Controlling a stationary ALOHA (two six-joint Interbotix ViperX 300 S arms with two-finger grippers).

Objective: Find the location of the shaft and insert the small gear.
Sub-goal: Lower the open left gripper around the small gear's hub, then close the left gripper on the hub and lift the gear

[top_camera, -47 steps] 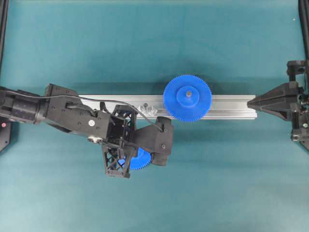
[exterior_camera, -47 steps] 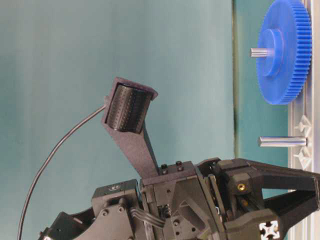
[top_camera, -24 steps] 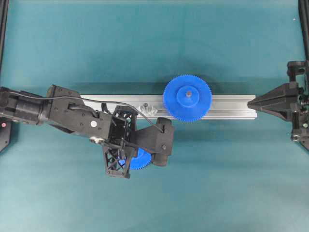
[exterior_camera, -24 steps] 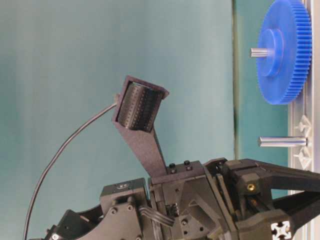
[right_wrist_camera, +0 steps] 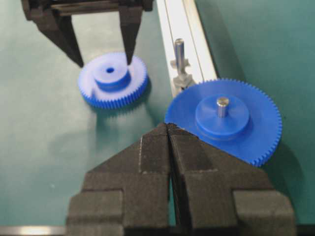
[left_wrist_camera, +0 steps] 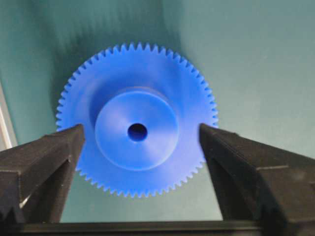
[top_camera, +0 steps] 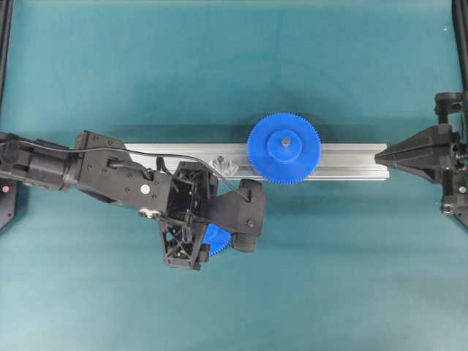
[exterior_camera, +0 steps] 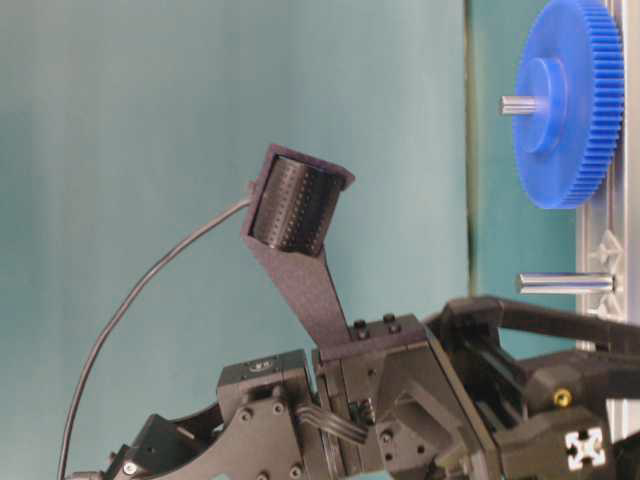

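While flat on mat, small gear [left_wrist_camera: 137, 132] sits between spread left fingers [left_wrist_camera: 47, 152].

The small gear [right_wrist_camera: 112, 80] lay flat on the table [right_wrist_camera: 44, 142] beside the rail [right_wrist_camera: 184, 39], where the shaft [right_wrist_camera: 179, 53] stood near the larger gear [right_wrist_camera: 224, 120].

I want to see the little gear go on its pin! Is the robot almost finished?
Not yet. Done: the larger gear already sits on its own pin on the rail. In hand: the open left gripper straddles the small gear's hub, not squeezing; the gear lies flat on the table. Left: grab it, lift it and slide it onto the bare shaft. The right gripper is shut, empty.
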